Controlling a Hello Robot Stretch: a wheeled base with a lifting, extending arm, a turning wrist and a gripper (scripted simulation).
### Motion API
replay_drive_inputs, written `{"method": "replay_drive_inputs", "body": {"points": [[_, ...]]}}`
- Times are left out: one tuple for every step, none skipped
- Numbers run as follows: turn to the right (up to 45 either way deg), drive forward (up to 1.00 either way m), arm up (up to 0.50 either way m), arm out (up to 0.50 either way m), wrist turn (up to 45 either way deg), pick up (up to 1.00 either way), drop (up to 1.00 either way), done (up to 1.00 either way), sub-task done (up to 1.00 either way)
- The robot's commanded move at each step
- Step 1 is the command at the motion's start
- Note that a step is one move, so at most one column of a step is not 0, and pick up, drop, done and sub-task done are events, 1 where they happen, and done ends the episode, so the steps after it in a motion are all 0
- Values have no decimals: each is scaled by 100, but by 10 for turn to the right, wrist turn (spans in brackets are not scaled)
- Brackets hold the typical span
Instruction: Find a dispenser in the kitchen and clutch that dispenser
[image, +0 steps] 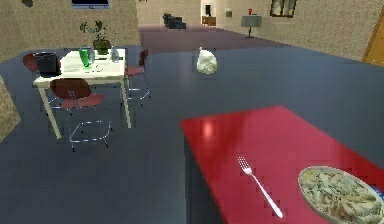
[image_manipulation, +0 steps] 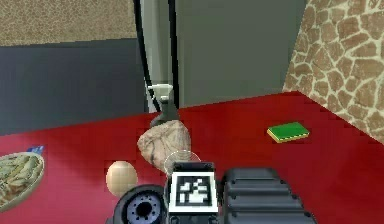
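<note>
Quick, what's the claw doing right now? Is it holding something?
Claw: cannot tell whether it holds anything; a brown lump sits on the red counter near it.

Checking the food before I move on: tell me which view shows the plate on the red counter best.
The forward view: most of the plate shows, round rim and pale noodle-like food, on the red counter with a fork beside it. The arm side view catches a slice of it at its left edge.
</note>
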Motion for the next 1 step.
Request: {"method": "replay_drive_inputs", "body": {"points": [[0,0,0,26,0,0,0,0,0]]}}
